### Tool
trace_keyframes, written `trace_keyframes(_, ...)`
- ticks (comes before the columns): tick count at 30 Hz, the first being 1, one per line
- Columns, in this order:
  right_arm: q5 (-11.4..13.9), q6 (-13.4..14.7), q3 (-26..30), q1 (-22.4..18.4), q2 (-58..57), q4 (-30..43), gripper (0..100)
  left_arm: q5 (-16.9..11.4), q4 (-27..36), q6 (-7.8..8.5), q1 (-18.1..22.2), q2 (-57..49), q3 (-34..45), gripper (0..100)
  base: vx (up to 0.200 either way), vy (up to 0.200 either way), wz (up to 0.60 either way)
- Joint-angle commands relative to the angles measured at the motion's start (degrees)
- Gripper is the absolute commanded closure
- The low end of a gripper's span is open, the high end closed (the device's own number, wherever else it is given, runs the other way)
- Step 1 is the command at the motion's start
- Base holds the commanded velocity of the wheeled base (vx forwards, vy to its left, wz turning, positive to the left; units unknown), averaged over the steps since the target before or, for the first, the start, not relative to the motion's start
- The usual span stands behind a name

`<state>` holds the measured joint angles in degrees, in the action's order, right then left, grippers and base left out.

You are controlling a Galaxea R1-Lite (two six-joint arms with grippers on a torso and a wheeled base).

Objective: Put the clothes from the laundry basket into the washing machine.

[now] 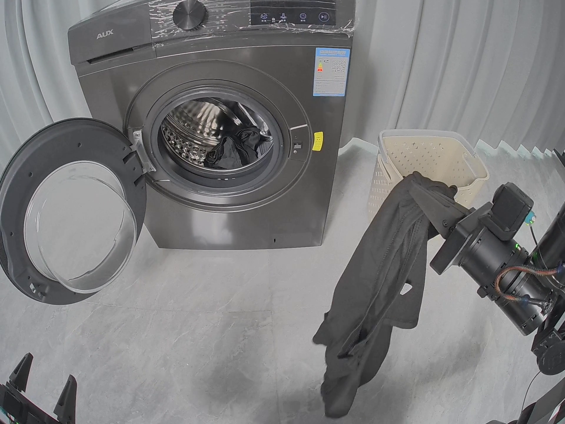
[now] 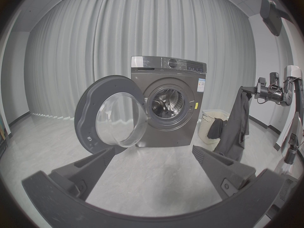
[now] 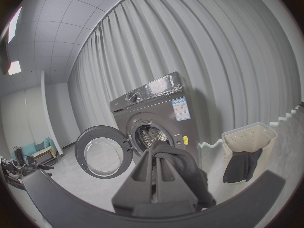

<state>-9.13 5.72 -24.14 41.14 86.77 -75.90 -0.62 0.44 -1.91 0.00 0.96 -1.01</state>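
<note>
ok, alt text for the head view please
The right gripper holds a long dark garment hanging down near a cream laundry basket. To its left stands a grey front-loading washing machine, its door swung open, with dark clothes in the drum. The left gripper sits open at the lower left corner.

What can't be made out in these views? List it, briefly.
- Laundry basket bottom: head view, hidden by the dark garment hanging from the right hand.
- Clothes in the drum: head view, one dark heap; piece count unclear.
- Left hand: head view, cut off by the bottom edge past its fingertips.
- Garment's lower end: right wrist view, hidden behind that hand.
</note>
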Motion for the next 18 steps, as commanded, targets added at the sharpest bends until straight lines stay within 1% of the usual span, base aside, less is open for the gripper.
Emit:
trace_keyframes(1, 0.0, 0.0, 0.0, 0.0, 0.3, 0.0, 100, 0.1, 0.0, -0.02, 0.0, -1.0, 0.8, 0, 0.0, 0.0, 0.0)
trace_keyframes(8, 0.1, 0.0, 0.1, 0.0, 1.1, -0.1, 100, 0.1, 0.0, -0.02, 0.0, -1.0, 0.8, 0, 0.0, 0.0, 0.0)
trace_keyframes(18, 0.1, 0.5, 0.2, 0.0, 1.4, -0.1, 100, 0.1, 0.0, -0.02, 0.0, -1.0, 0.8, 0, 0.2, 0.0, 0.0)
